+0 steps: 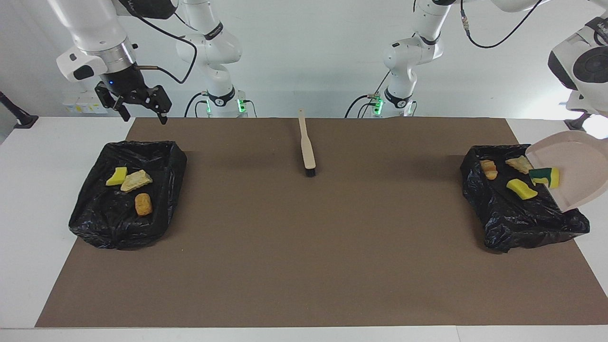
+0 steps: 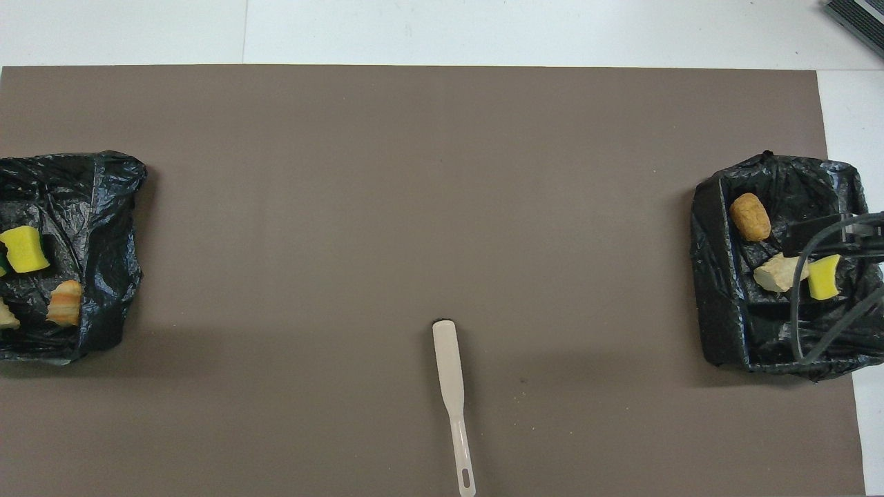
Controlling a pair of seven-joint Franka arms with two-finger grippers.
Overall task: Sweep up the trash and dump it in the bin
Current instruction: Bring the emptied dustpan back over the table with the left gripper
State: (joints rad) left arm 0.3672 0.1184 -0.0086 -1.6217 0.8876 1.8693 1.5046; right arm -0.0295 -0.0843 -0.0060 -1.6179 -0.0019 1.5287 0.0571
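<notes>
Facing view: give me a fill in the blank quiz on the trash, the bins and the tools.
The bin at the right arm's end holds ___ scraps. Between it and the bin at the left arm's end lies a ___. The green-and-yellow sponge piece lies in the tilted ___. The right tool hangs ___, holding nothing.
Missing: three; brush; dustpan; open.
</notes>
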